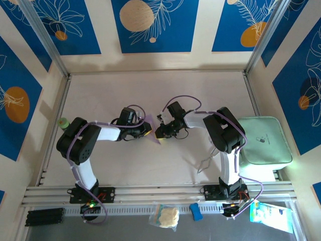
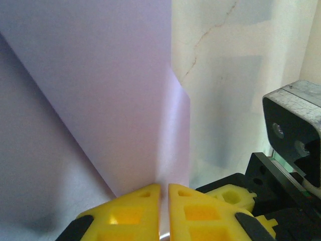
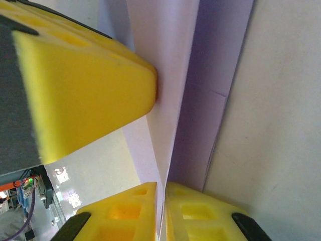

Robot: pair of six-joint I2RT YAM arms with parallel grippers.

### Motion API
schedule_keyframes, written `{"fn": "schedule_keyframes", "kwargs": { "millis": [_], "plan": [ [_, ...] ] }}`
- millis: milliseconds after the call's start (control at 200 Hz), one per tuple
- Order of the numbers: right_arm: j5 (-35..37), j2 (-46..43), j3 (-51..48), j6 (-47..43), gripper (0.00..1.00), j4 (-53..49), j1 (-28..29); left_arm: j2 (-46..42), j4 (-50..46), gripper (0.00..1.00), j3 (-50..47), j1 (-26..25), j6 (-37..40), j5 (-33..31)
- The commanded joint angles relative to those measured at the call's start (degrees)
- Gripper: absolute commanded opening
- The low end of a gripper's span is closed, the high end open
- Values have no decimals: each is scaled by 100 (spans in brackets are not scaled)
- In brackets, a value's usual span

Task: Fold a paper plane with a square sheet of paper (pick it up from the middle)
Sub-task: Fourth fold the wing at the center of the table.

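L gripper (image 2: 164,187) pinches lavender sheet (image 2: 100,90); R gripper (image 3: 161,186) too; mint tray (image 1: 263,143) nearby.

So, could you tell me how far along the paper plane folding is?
Partway, I'd judge. Done: the lavender paper already shows overlapping folded layers. In hand: the left end effector and right end effector both pinch it above the table. Remaining: no pointed dart shape is visible yet.

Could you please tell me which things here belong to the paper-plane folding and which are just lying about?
Job: lavender paper; left gripper and right gripper, both shut on it.
Lying about: mint-green tray, blue block, plastic bag, printed packet.
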Motion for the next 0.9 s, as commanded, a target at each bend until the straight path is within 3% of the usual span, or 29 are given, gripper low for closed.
{"fn": "schedule_keyframes", "kwargs": {
  "millis": [0,285,895],
  "plan": [
    [-98,156,-46,86,12,-59,-63,93,-120,13,134,-44,-91,-85],
    [-545,342,-133,338,6,123,-219,-67,-94,15,99,-44,-31,-68],
    [-1028,626,-148,709,5,171,-528,-197,572,16,-168,-35,22,178]
  ]
}}
